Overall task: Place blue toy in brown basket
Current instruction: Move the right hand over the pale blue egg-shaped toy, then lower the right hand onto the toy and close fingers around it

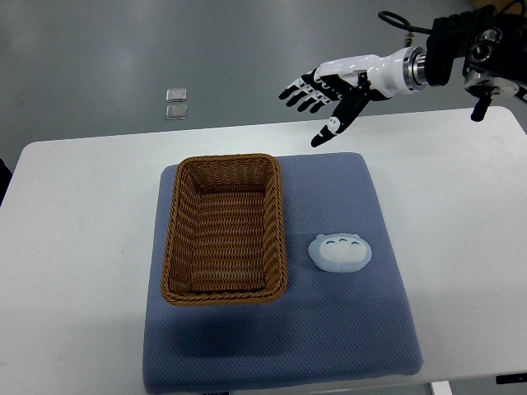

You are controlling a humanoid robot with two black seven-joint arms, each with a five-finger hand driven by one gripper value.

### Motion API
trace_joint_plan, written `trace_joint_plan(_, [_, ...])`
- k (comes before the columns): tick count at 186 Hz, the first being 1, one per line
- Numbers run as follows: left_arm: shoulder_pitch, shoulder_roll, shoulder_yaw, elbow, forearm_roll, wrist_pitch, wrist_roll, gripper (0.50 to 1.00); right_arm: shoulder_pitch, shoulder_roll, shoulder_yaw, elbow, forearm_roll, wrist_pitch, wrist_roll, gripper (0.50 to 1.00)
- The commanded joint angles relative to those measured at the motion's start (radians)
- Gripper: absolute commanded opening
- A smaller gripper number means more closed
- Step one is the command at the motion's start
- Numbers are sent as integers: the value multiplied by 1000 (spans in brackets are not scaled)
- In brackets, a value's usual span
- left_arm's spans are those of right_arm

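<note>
A white table (pixel 74 239) fills most of the view, with grey floor beyond its far edge. On the table lies a blue-grey mat (pixel 346 329), squarish and soft-looking, covering the middle.

On the left half of the mat stands the brown basket (pixel 224 230), a woven wicker rectangle with its long side running near to far. Its inside is bare weave.

Coming in from the right edge at the far side is the robot's right arm (pixel 461 58), dark at the wrist joint with a black cable looping over it. It ends in the right hand (pixel 325 90), white with black fingertips, held in the air above the far edge of the table. The fingers are spread and relaxed, pointing left, the thumb hanging down toward the mat; they hold nothing.

The blue toy (pixel 340 253) lies on the mat just to the right of the basket, close to its near right corner but not touching it. It is pale blue, a rounded oval, well apart from the hand.

On the floor past the table sit 2 small grey squares (pixel 176 104), one just behind the other.
</note>
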Motion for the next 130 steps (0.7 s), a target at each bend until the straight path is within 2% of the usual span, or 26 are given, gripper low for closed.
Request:
trace_joint_plan(1, [-1, 0, -1, 1, 0, 0, 0, 1000, 131, 5, -168, 83, -14, 25, -26, 909])
trace_joint_plan(21, [-3, 0, -1, 1, 0, 0, 0, 1000, 211, 19, -260, 161, -61, 51, -40, 909])
trace_joint_plan(45, [-3, 0, -1, 0, 0, 0, 0, 1000, 220, 33, -302, 206, -64, 53, -40, 909])
trace_joint_plan(82, [-8, 0, -1, 1, 0, 0, 0, 1000, 175, 7, -310, 257, -60, 39, -40, 909])
trace_joint_plan(130, [-8, 0, 2, 1, 0, 0, 0, 1000, 89, 1, -308, 257, -68, -2, -40, 909])
